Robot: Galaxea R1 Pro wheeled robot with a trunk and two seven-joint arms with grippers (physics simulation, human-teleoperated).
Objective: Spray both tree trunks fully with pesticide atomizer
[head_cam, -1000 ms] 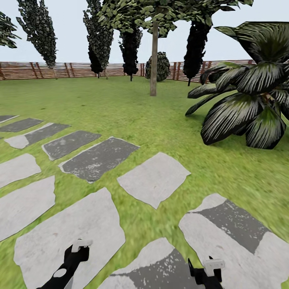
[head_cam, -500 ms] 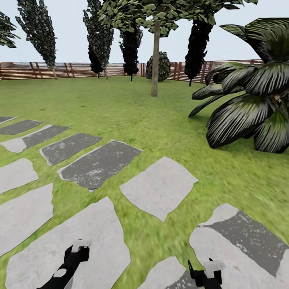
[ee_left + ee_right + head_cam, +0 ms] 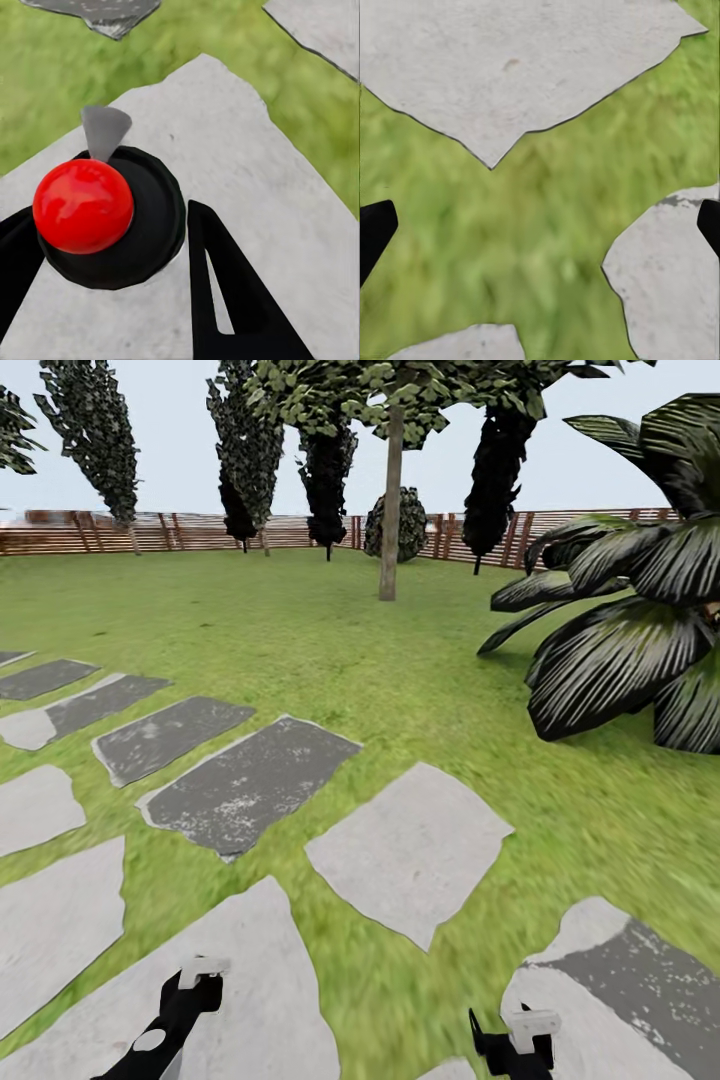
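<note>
Mid-lawn: tree [image 3: 388,500], pale bare trunk

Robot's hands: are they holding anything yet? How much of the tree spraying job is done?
Only the pickup looks done so far. The left gripper holds the spray bottle and the right gripper is open and empty, hanging over the stepping stones and the lawn. A pale-trunked tree stands far ahead, near the fence. What is left is covering both trunks.
</note>
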